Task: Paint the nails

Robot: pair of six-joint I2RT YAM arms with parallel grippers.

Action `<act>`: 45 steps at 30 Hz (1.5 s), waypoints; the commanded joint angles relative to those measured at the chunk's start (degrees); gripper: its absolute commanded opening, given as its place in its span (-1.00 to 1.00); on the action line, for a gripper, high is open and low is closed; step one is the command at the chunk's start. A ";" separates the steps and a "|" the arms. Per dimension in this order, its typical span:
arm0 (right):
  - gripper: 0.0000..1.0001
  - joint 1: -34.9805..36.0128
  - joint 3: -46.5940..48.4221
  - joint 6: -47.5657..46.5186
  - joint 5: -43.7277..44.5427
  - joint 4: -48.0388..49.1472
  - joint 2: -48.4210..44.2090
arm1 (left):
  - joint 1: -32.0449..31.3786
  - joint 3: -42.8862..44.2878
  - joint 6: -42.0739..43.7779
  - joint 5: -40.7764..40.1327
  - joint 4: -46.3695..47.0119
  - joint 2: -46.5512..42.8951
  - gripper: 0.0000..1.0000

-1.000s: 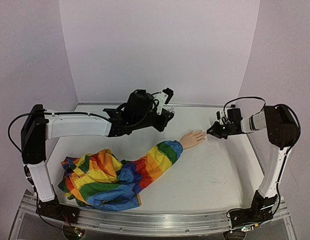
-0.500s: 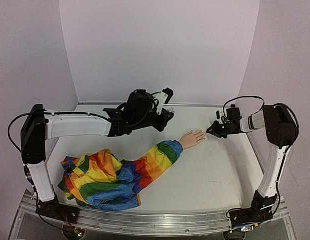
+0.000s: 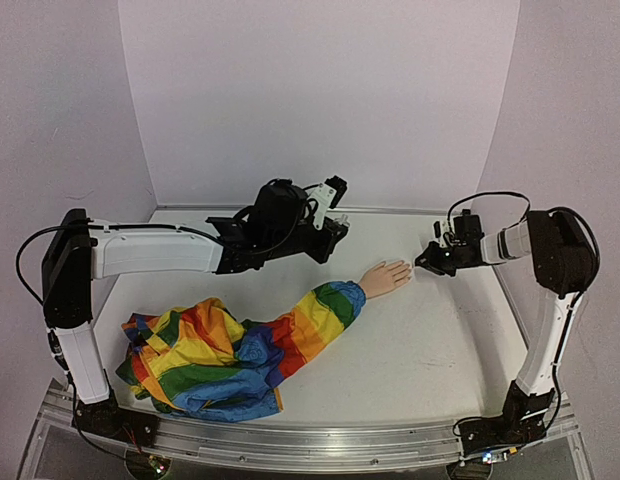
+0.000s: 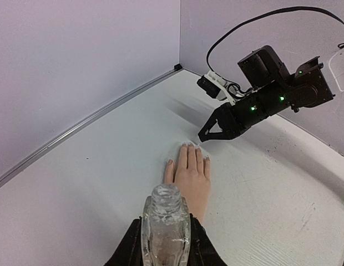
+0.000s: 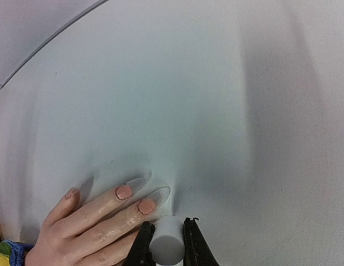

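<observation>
A pale peach mannequin hand (image 3: 386, 276) ends a rainbow-striped sleeve (image 3: 300, 325) and lies flat on the white table. Its nails (image 5: 124, 192) show pink with long clear tips in the right wrist view; the hand also shows in the left wrist view (image 4: 188, 177). My right gripper (image 3: 424, 263) is shut on a white cylindrical brush cap (image 5: 167, 241), held right at the fingertips. My left gripper (image 3: 335, 222) hovers behind the hand, shut on a small clear glass bottle (image 4: 165, 227) with an open neck.
The bundled rainbow garment (image 3: 190, 355) lies at the front left. Lilac walls close in the back and sides. A metal rail (image 3: 290, 445) runs along the table's front edge.
The right gripper has shifted very slightly at the fingertips. The left arm and the hand have not moved.
</observation>
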 commanded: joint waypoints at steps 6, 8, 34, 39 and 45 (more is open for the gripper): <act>-1.00 0.30 -2.49 -1.67 -1.80 0.11 -7.48 | -0.13 1.61 0.47 -0.46 3.33 -1.76 -1.00; -1.00 0.22 -2.31 -1.56 -2.55 0.02 -6.88 | -0.13 1.70 0.38 -0.28 3.34 -1.79 -1.00; -1.00 0.73 -1.19 -1.05 -2.43 -0.49 -2.68 | -0.13 1.66 0.73 -0.45 3.25 -1.89 -1.00; -1.00 0.78 -0.73 -1.01 -2.79 -0.44 -1.75 | -0.13 1.53 0.64 -0.56 3.28 -1.89 -1.00; -1.00 0.85 -0.79 -0.86 -2.04 -0.44 -1.87 | -0.13 1.44 0.82 -0.77 3.24 -2.07 -1.00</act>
